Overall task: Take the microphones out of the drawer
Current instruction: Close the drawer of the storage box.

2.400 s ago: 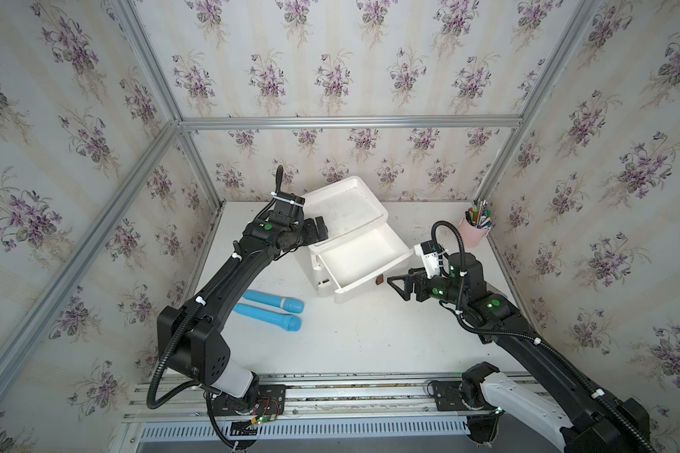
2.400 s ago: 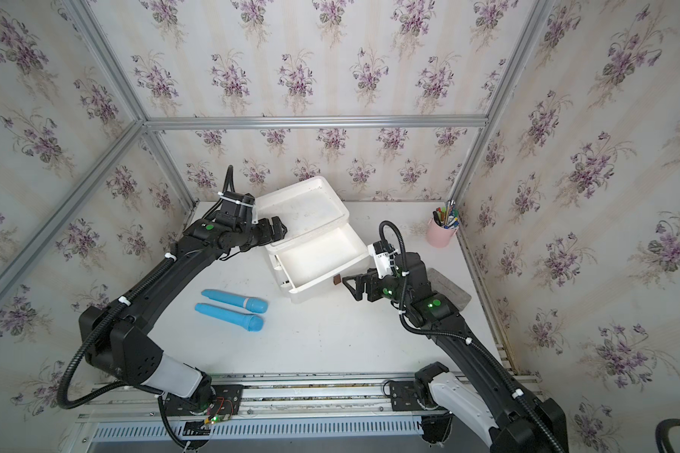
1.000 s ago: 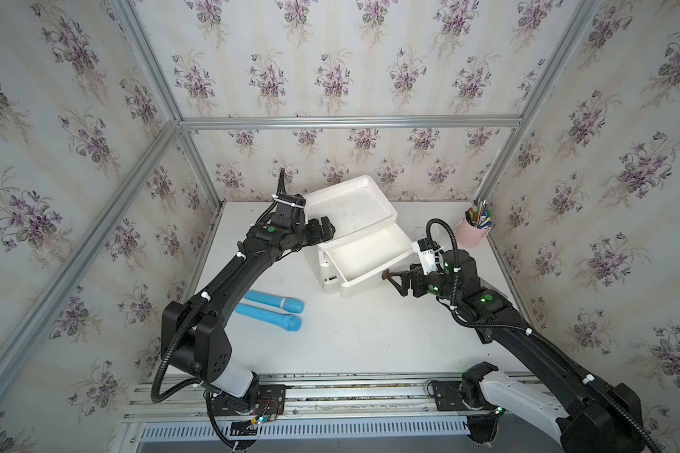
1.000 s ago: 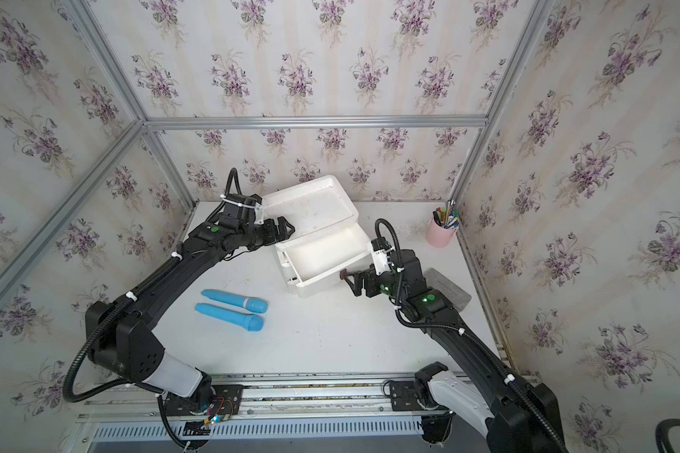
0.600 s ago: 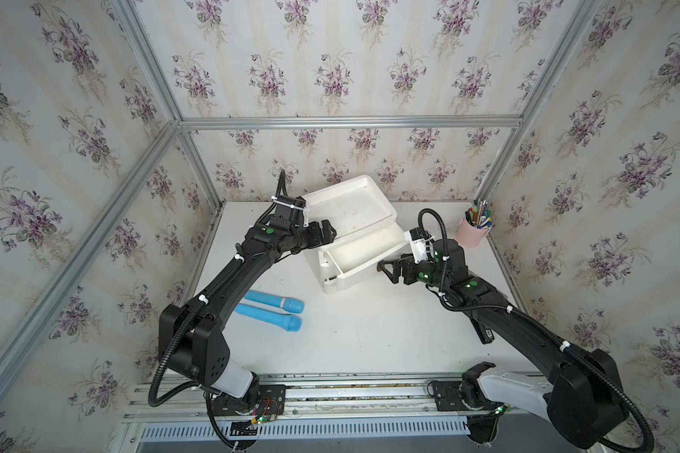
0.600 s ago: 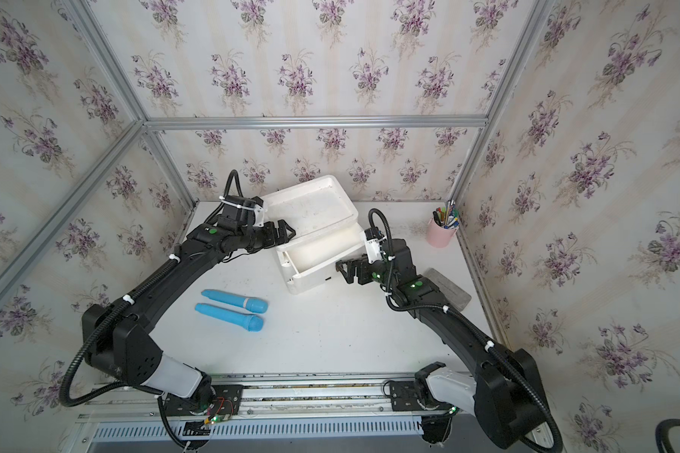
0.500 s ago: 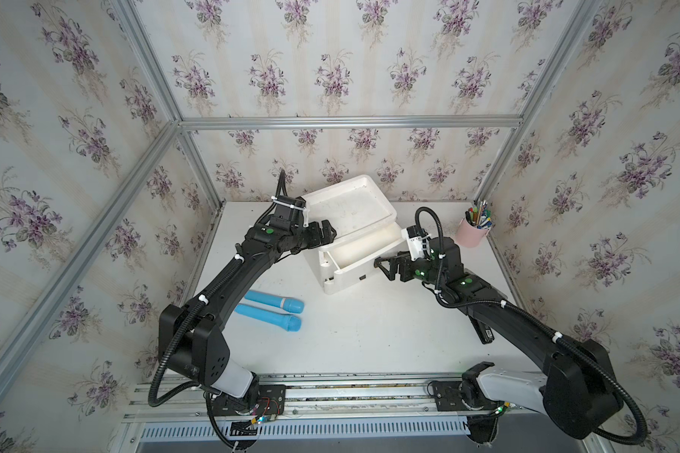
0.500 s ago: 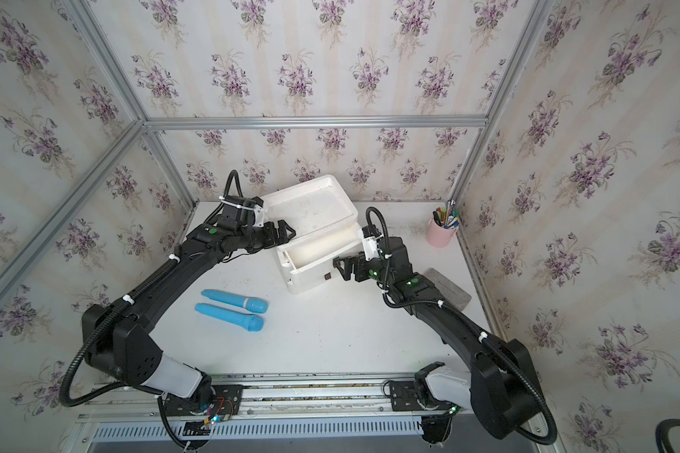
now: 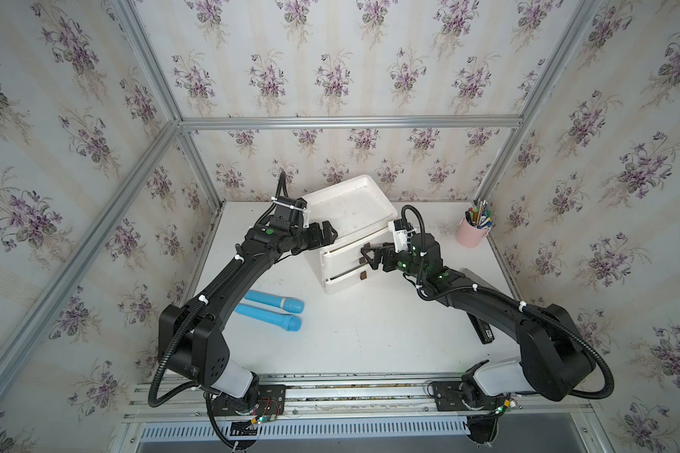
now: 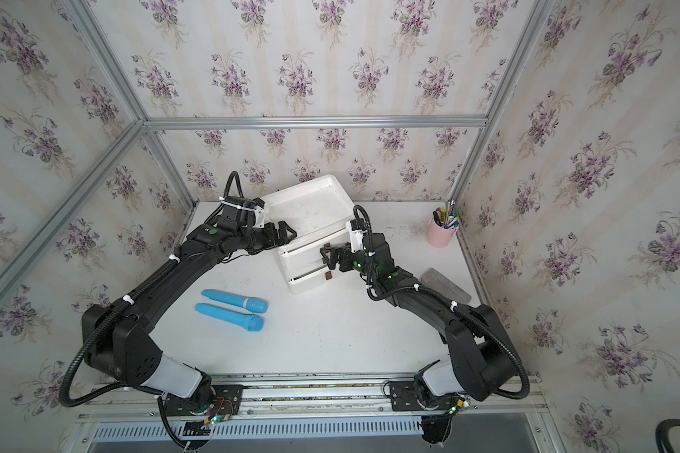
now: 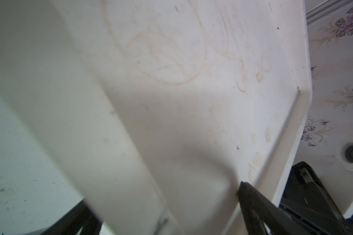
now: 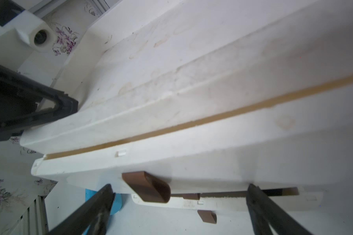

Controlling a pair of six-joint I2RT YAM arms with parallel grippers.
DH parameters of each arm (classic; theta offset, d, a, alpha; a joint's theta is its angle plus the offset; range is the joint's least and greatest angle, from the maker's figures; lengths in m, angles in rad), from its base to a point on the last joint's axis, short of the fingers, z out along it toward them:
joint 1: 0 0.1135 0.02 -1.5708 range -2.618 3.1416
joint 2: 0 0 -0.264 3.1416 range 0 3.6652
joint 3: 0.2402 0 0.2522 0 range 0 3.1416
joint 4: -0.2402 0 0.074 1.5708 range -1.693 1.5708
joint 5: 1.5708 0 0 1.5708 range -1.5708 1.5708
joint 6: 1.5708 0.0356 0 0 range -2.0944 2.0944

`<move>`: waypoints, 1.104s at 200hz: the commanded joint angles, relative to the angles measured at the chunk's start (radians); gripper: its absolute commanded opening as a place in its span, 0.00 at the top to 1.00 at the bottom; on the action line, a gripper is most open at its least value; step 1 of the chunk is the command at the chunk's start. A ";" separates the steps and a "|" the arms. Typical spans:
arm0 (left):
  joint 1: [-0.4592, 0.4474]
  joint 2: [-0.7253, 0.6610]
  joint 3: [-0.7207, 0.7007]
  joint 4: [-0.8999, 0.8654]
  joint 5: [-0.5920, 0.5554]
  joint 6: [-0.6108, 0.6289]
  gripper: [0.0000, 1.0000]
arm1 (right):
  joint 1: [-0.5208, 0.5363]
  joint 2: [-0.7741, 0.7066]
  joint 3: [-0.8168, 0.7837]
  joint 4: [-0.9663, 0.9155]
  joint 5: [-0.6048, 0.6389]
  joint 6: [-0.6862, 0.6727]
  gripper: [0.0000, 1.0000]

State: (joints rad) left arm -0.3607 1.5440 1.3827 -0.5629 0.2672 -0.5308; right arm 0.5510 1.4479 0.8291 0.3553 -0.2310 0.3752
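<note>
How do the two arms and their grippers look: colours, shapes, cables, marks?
The left arm and right arm are black with rounded links, white ties, a white base link and a ribbed black hose. Green dots glow on them. The left gripper and right gripper each have two thin black fingers and a white camera mount.

Left arm (image 9: 228,282) reaching forward, right arm (image 9: 483,302) reaching forward, left end effector (image 9: 328,235) jaws spread, right end effector (image 9: 370,257) jaws spread.
</note>
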 commanded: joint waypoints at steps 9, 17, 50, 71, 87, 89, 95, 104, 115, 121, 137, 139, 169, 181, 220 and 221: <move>-0.006 0.010 -0.018 -0.201 0.027 0.043 0.01 | 0.030 0.047 0.037 0.087 0.034 0.048 0.01; -0.007 0.007 -0.020 -0.201 0.020 0.041 0.01 | 0.030 0.047 0.039 0.085 0.032 0.049 0.01; -0.007 0.001 -0.016 -0.198 -0.003 0.034 0.01 | 0.030 -0.010 -0.010 0.055 0.035 0.023 0.00; -0.005 0.005 -0.013 -0.197 -0.023 0.025 0.01 | 0.026 -0.055 -0.059 0.054 0.005 0.023 0.00; -0.005 0.013 -0.011 -0.193 -0.024 0.022 0.01 | 0.015 -0.070 -0.090 0.069 -0.044 0.041 0.00; -0.006 0.014 -0.010 -0.192 -0.023 0.022 0.01 | 0.014 -0.070 -0.093 0.073 -0.051 0.044 0.00; -0.005 0.017 -0.008 -0.191 -0.019 0.019 0.01 | 0.008 -0.070 -0.105 0.089 -0.068 0.057 0.00; -0.005 0.020 -0.008 -0.187 -0.019 0.016 0.01 | 0.000 -0.069 -0.124 0.117 -0.095 0.079 0.00; -0.006 0.023 -0.010 -0.184 -0.017 0.012 0.01 | -0.041 -0.062 -0.145 0.159 -0.134 0.107 0.00; -0.005 0.025 -0.010 -0.183 -0.016 0.012 0.01 | -0.052 -0.058 -0.153 0.180 -0.154 0.119 0.01; -0.006 0.025 -0.010 -0.182 -0.014 0.009 0.01 | -0.074 -0.039 -0.164 0.210 -0.191 0.138 0.02; -0.006 0.025 -0.011 -0.181 -0.014 0.008 0.01 | -0.076 -0.037 -0.165 0.212 -0.195 0.140 0.02; -0.006 0.024 -0.010 -0.181 -0.019 0.009 0.01 | -0.106 0.002 -0.182 0.275 -0.254 0.169 0.08; -0.004 0.026 -0.007 -0.181 -0.019 0.008 0.01 | -0.106 0.018 -0.186 0.294 -0.265 0.176 0.12; -0.003 0.036 -0.001 -0.181 -0.010 0.010 0.01 | -0.107 0.085 -0.209 0.400 -0.289 0.212 0.21; -0.003 0.035 -0.001 -0.180 -0.010 0.011 0.01 | -0.107 0.087 -0.210 0.402 -0.289 0.212 0.21</move>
State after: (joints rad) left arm -0.3607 1.5578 1.3922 -0.5762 0.2714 -0.5488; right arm 0.4431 1.5013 0.6243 0.6472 -0.4850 0.5446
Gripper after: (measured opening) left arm 0.993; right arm 0.805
